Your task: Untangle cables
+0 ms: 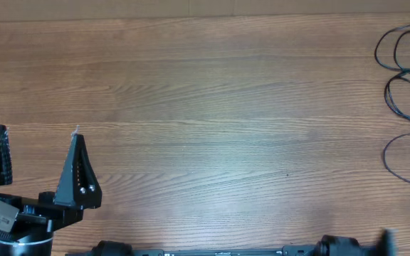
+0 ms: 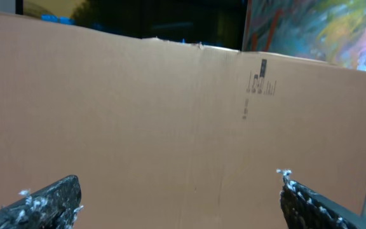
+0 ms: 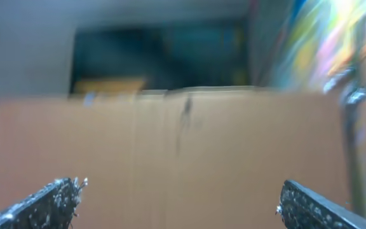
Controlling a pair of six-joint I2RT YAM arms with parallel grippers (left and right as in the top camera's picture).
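Grippers both spread wide, holding nothing: left gripper [image 1: 39, 134] at the near left corner, right gripper [image 3: 180, 205] seemingly near right. Farther out, against the right edge, cables [image 1: 404, 75] in loose loops strung near-to-far; well apart from the left, nearer the right arm

Overhead cam down on table [image 1: 191, 107], wrist cams face cardboard [image 2: 138, 114]
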